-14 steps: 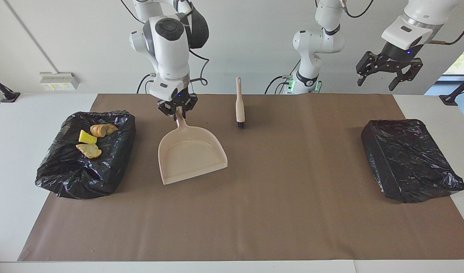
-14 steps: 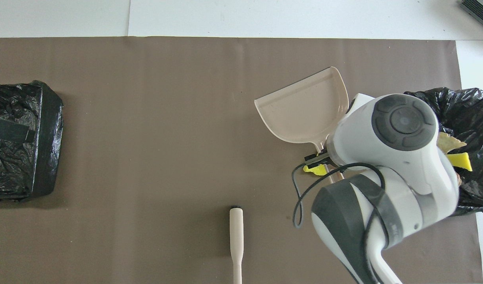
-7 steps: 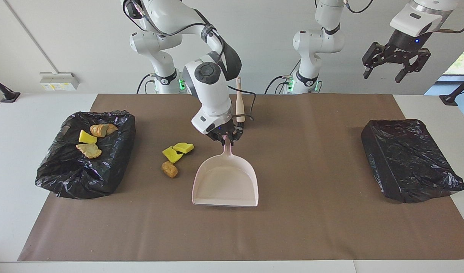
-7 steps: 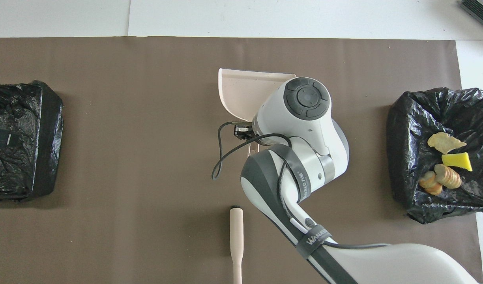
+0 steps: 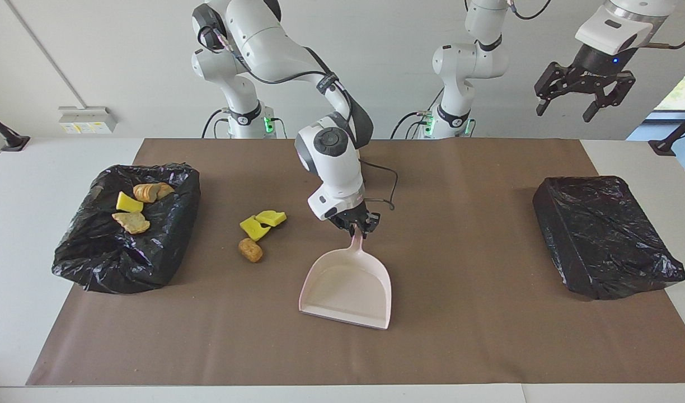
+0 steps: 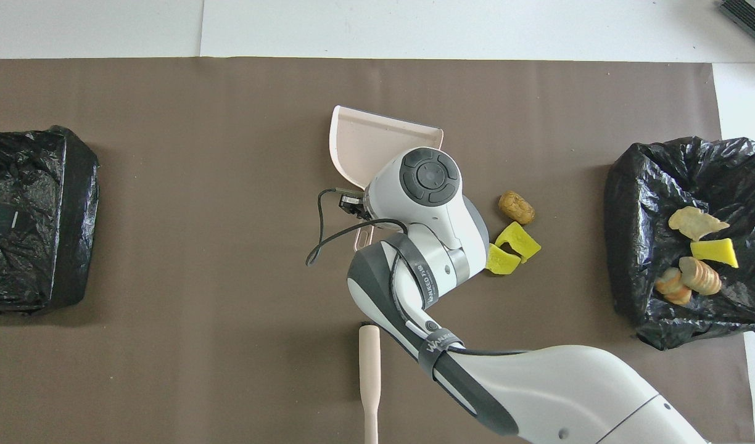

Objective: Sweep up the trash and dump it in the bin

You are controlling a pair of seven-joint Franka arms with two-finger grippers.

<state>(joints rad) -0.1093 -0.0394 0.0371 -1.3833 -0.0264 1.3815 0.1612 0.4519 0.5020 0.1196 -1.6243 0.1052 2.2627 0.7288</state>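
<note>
While right tool (image 5: 358, 228) grips dustpan (image 5: 348, 288) handle | left tool (image 5: 586, 95) open, waiting | three trash lumps (image 5: 257, 232) beside dustpan | two bins (image 5: 127, 226)

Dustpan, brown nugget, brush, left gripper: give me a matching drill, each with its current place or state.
Things:
1. dustpan
2. brown nugget
3. brush
4. left gripper

Places or states:
A. open, raised over the left arm's end of the table
B. loose on the mat beside two yellow wedges
C. handle clamped in the right gripper
D. lying alone on the mat, nearest the robots

Pairs: 1-C, 2-B, 3-D, 4-A
</note>
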